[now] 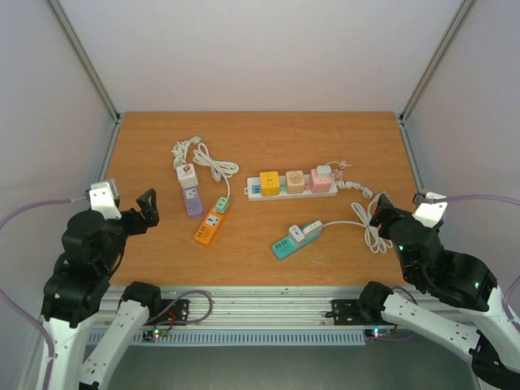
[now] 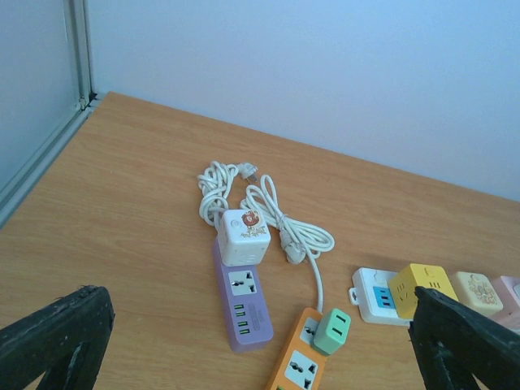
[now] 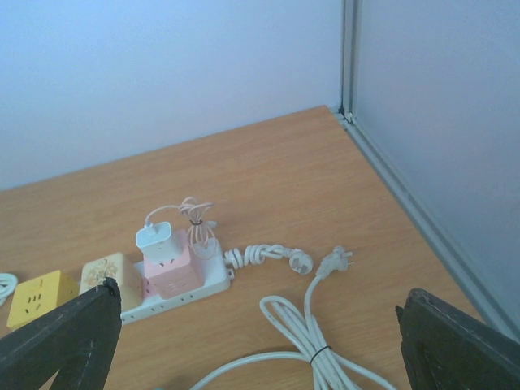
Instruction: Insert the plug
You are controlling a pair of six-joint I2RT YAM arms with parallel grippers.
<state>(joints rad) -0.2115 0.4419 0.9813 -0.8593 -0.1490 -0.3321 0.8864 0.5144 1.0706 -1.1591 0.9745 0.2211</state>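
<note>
**Loose plug by the right arm, both arms' fingers empty**

The plug [image 3: 340,258] I take for the task's thing is the white one right of centre in the right wrist view. It lies flat on the worktop [image 3: 268,179] with its pins aimed toward the upper right of the frame. Its white cable [image 3: 313,325] runs down toward the bottom edge in a loop cinched by a dark tie. Just left of it lies a second plug [image 3: 301,262] on a tightly bundled cord [image 3: 256,253], near the white strip [image 3: 213,282] that carries the pink cube [image 3: 171,264]. Which of the two is meant I cannot tell.

The plug should be light, with a hard, smooth moulded body that may slip under a shallow pinch. The cable looks springy, so it will probably drag and twist the plug once lifted. The best hold is probably across the flat sides of the body, just behind the pins, and never on the cord or the thin pins.

Free sockets show on the purple strip [image 2: 242,313] and the orange strip [image 2: 296,370], low in the left wrist view. These strips look light and would likely slide under a push, so one may need bracing.

The left fingers [image 2: 57,341] and the right fingers [image 3: 65,341] are spread wide, with nothing between them.
</note>
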